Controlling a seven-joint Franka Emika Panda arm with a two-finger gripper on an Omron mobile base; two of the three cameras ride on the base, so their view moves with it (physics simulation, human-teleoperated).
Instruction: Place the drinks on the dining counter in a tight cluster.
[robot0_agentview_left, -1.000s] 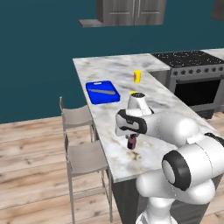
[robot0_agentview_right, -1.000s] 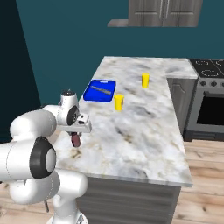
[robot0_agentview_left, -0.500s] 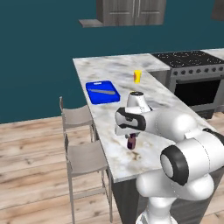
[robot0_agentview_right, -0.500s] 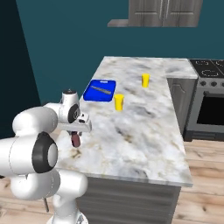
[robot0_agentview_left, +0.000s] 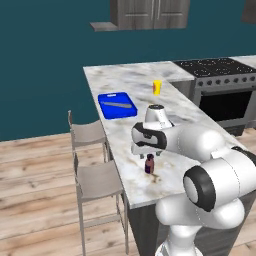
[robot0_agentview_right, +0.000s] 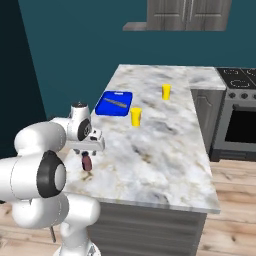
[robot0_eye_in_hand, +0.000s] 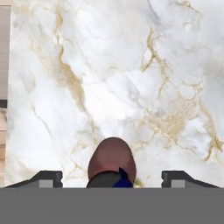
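Hovering with gripper (robot0_eye_in_hand: 112, 178) spread wide around the maroon bottle (robot0_eye_in_hand: 112, 162), seemingly free-standing on the dining counter (robot0_eye_in_hand: 131, 65); careless lift-off could topple it.

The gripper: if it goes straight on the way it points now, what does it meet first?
The gripper points down with open jaws, and the maroon bottle stands between them, so it would probably meet the bottle's top before the counter. Depth is unclear.

Blue tray (robot0_agentview_left: 117, 105), yellow cups (robot0_agentview_right: 136, 116)
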